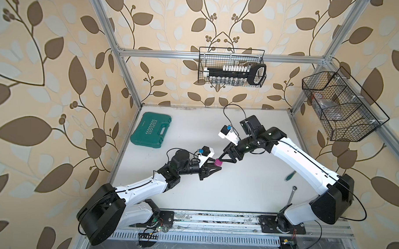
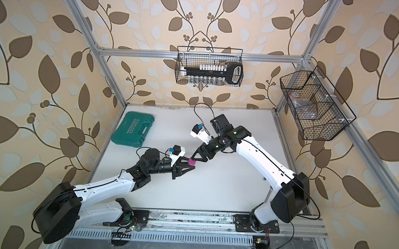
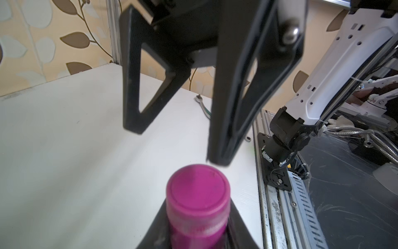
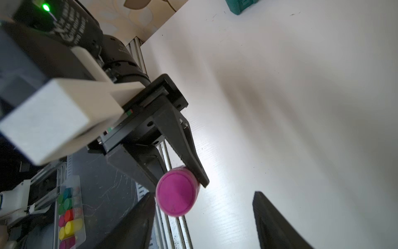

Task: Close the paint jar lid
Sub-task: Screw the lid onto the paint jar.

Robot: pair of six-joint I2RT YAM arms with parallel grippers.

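Note:
The paint jar (image 3: pixel 197 234) is a small magenta cylinder held above the white table, with my left gripper (image 3: pixel 197 237) shut on its body. The lid (image 3: pixel 198 189), a flat magenta cap, sits on top of the jar. Both top views show the jar (image 1: pixel 217 162) (image 2: pixel 191 162) between the two arms. My right gripper (image 4: pixel 204 207) faces the lid (image 4: pixel 175 191) with its jaws wide apart. One finger (image 4: pixel 140 217) is beside the lid's edge and the other (image 4: pixel 267 215) stands well clear. From the left wrist, the right gripper (image 3: pixel 177 146) hovers just beyond the lid.
A green tool case (image 1: pixel 151 130) lies at the table's back left. A ratchet wrench (image 1: pixel 290 195) and a green-handled tool (image 1: pixel 290 175) lie near the right arm's base. Wire baskets (image 1: pixel 231 67) (image 1: pixel 340 107) hang on the frame. A tray of coloured jars (image 4: pixel 69 213) sits off the table.

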